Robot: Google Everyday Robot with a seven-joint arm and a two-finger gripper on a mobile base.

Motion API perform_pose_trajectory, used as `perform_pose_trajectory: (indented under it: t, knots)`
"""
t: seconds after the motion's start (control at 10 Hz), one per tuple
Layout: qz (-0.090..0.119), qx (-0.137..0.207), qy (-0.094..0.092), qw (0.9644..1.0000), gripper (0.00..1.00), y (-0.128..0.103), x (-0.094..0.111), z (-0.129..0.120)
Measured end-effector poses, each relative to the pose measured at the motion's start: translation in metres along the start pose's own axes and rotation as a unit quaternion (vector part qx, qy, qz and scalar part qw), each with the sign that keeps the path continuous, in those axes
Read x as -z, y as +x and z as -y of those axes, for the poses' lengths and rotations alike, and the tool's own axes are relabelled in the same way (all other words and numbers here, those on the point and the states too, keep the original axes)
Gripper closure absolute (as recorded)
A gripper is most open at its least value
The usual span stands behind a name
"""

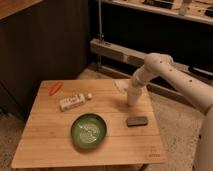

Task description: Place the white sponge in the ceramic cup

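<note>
The ceramic cup is a cream upright cylinder standing on the right back part of the wooden table. My gripper comes in from the right on the white arm and sits directly above the cup, right at its top. A small off-white chunk, the white sponge, shows just left of the gripper near the table's far edge. I cannot tell whether it touches the gripper.
A dark grey flat pad lies in front of the cup. A green bowl sits mid-front, a white labelled bottle lies to the left, and an orange carrot-like piece is at the far left corner. Metal shelving stands behind.
</note>
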Motion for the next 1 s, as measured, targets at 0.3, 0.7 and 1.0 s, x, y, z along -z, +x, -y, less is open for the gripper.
perform_pose_trajectory:
  t: [0.3, 0.7, 1.0]
  knots:
    - [0.014, -0.01, 0.004, 0.9998, 0.81, 0.007, 0.016, 0.005]
    - [0.025, -0.021, 0.005, 0.9994, 0.81, 0.028, 0.04, 0.002]
    - [0.025, -0.026, 0.01, 0.9993, 0.81, 0.036, 0.05, 0.002]
